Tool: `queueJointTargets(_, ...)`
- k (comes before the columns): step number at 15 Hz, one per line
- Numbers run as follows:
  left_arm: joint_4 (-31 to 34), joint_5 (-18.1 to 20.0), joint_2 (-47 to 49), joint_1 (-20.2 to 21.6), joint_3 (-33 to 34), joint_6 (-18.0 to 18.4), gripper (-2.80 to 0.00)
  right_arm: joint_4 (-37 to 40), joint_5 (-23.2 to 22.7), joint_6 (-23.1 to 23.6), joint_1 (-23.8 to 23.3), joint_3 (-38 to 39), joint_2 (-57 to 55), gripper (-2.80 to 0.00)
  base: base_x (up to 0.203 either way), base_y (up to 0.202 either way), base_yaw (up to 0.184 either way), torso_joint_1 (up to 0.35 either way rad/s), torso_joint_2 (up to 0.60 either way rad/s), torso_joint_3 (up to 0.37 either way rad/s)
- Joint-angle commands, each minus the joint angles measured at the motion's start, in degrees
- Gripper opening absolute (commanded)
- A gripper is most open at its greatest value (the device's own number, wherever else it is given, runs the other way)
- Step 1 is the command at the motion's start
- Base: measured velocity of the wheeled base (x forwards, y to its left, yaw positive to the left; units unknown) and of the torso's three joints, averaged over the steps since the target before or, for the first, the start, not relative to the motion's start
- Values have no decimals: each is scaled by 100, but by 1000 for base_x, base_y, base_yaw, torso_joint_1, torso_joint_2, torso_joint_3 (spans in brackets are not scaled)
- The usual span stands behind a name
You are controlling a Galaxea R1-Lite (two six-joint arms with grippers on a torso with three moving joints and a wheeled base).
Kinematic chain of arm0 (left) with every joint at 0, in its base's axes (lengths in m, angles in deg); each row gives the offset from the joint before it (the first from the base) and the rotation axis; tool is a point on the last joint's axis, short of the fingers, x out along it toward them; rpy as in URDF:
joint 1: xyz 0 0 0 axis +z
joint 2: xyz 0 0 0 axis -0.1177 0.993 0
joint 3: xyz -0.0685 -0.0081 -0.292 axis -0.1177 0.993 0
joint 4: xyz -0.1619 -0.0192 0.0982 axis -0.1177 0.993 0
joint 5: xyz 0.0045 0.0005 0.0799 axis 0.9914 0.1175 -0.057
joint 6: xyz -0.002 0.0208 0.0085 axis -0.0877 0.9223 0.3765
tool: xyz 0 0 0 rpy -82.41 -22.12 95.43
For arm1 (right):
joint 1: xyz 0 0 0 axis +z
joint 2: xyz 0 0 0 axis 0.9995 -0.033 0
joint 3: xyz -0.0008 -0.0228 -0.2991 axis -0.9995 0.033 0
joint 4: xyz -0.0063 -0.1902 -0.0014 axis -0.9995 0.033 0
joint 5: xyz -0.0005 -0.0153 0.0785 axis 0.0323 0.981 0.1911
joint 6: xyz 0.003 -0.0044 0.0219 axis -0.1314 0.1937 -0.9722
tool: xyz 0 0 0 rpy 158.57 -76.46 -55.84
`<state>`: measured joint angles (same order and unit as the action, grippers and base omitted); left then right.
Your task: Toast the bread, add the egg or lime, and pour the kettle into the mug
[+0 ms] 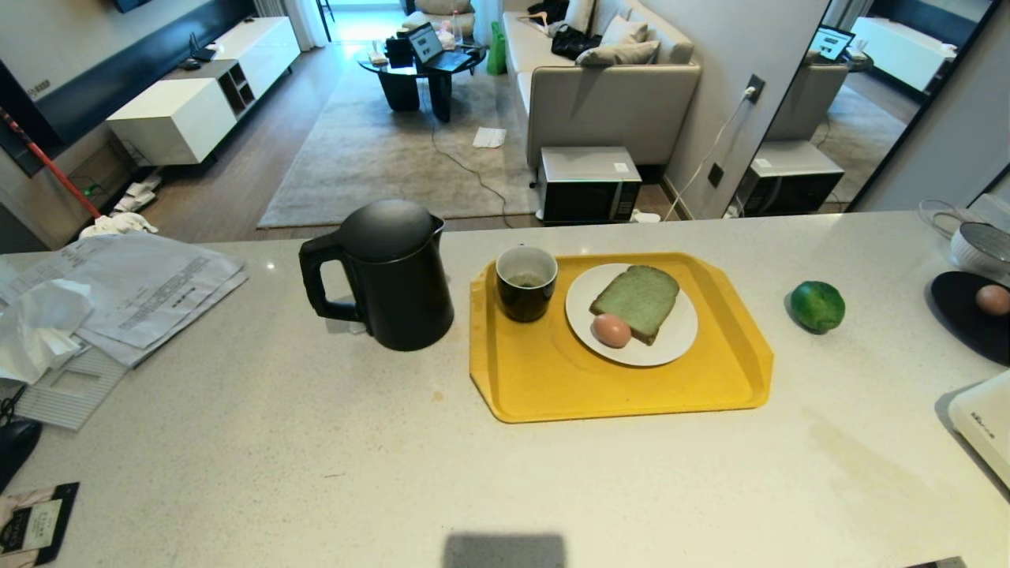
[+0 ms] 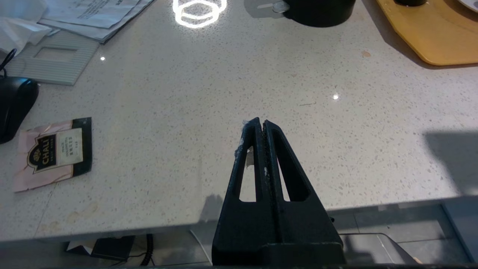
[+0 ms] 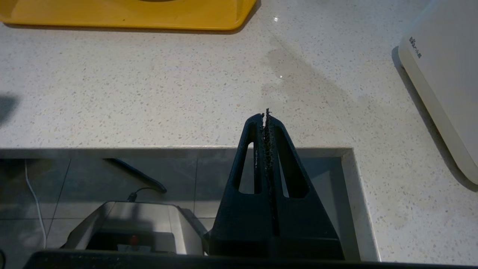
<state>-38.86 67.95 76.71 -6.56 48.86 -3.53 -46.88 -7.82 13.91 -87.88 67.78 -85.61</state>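
On the pale counter a yellow tray carries a white plate with the greenish bread and a pinkish egg lying against it. The black mug stands on the tray's far left corner. Left of the tray stands the black kettle, its handle pointing left. The lime lies on the counter right of the tray. Neither arm shows in the head view. My left gripper is shut and empty over the counter's near edge; my right gripper hangs shut and empty near that edge too.
Papers and a tea sachet lie at the left. At the far right a dark dish holds a second egg, beside a grey bowl. A white appliance sits at the right edge.
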Motion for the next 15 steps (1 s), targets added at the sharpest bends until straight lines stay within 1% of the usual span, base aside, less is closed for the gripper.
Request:
queueJointTargets(1, -6, -2, 9, -2, 0, 8, -280, 8, -1, 3, 3, -6, -2, -280, 0, 0, 0, 7, 32, 2)
queueJointTargets(15, -6, -10, 9, -2, 0, -18, -280, 8, -1, 3, 3, -6, -2, -280, 0, 0, 0, 0, 0, 0)
